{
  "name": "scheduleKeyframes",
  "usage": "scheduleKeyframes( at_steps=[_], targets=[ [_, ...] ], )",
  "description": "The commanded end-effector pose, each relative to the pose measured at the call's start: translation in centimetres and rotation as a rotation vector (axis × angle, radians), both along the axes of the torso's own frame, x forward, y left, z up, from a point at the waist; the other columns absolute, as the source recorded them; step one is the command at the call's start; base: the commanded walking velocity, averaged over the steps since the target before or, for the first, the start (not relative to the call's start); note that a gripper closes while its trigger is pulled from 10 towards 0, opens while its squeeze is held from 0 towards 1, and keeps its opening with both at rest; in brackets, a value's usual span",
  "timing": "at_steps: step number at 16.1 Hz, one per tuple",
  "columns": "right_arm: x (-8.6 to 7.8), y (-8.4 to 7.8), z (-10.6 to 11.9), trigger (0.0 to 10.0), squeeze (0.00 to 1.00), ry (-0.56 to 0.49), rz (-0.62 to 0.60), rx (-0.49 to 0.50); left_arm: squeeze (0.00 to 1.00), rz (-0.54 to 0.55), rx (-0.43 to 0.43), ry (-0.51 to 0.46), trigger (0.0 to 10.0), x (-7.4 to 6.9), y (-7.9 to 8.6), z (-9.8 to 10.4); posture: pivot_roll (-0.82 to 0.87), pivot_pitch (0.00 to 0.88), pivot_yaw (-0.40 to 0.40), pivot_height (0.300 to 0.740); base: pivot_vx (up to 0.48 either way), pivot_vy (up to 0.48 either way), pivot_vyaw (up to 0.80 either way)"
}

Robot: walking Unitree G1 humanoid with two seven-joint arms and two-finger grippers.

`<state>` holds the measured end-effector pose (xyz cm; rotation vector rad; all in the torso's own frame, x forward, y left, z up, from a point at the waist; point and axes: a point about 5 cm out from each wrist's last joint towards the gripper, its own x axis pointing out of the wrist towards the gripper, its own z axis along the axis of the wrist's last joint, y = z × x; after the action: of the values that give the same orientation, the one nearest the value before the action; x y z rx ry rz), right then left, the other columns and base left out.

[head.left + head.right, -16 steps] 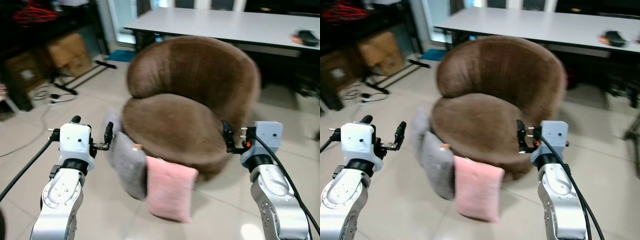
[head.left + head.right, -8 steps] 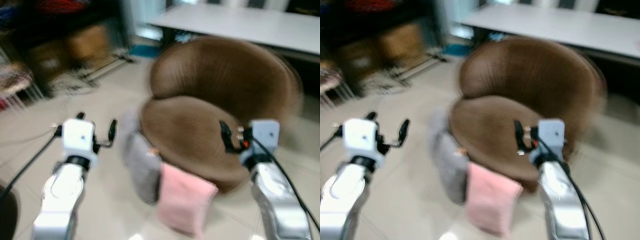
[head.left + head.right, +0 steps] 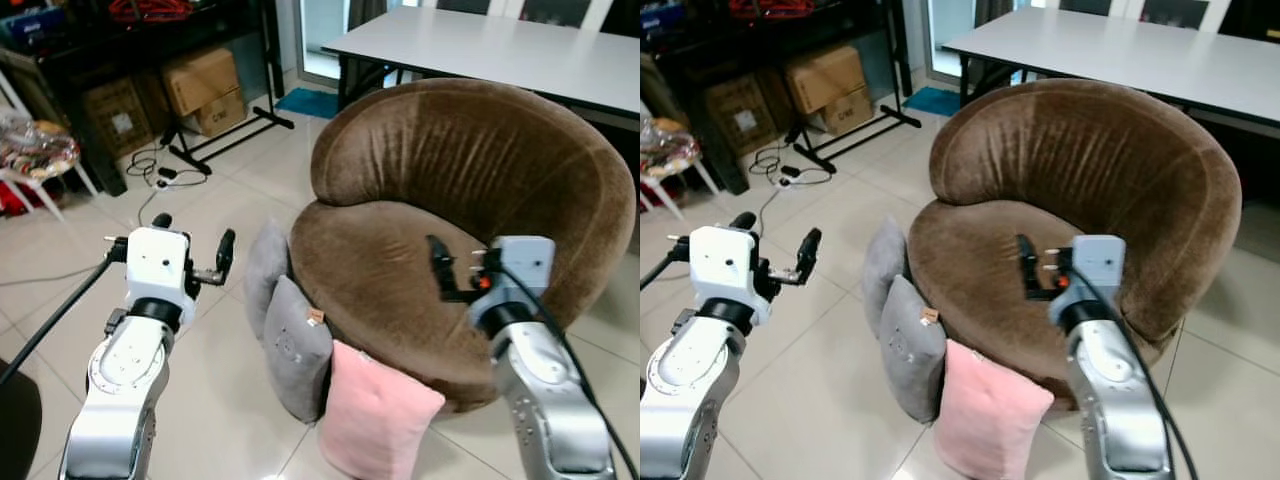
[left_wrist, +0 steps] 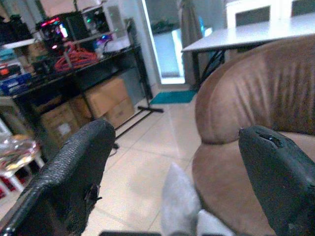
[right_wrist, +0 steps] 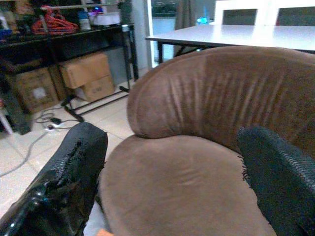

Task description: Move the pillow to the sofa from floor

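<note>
Pink pillow (image 3: 375, 425) leans on sofa (image 3: 470, 200) front edge beside grey pillows (image 3: 290, 335); left gripper (image 3: 192, 270) and right gripper (image 3: 1025, 268) both released, empty

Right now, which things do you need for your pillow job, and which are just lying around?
For the job:
pink pillow
grey pillows
brown sofa
left claw
right claw

Just lying about:
cardboard boxes
white table
floor cables

text: none legible | cardboard box (image 3: 117, 117) label: too small to read
</note>
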<state>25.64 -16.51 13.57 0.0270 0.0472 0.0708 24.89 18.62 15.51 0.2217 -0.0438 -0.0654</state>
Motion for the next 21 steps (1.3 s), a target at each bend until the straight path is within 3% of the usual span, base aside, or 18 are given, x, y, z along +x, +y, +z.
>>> scheduleKeyframes(
  at_steps=[1,9,15,21],
  targets=[
    [0.1,-0.1,0.4,10.0,0.0,-0.016,0.005,0.017,0.0,0.006,0.015,0.0,10.0,0.2,0.0,0.1,-0.08,0.0,0.062,0.74,0.0,0.0,0.0],
    [0.6,-1.5,1.1,10.0,0.0,-0.026,-0.029,0.009,0.0,-0.004,0.026,0.014,10.0,0.5,-0.3,-0.7,-0.11,0.0,0.037,0.67,0.0,0.0,0.0],
    [0.9,-1.6,0.4,10.0,0.0,-0.002,-0.032,0.005,0.0,0.005,0.036,-0.007,10.0,0.7,-0.5,-0.8,-0.11,0.0,0.03,0.605,0.0,0.0,0.0],
    [1.4,-0.5,-0.9,10.0,0.0,0.049,0.006,-0.023,0.0,0.045,0.019,-0.02,10.0,0.0,0.3,-0.7,-0.07,0.0,0.011,0.605,0.0,0.0,0.0]
  ],
)
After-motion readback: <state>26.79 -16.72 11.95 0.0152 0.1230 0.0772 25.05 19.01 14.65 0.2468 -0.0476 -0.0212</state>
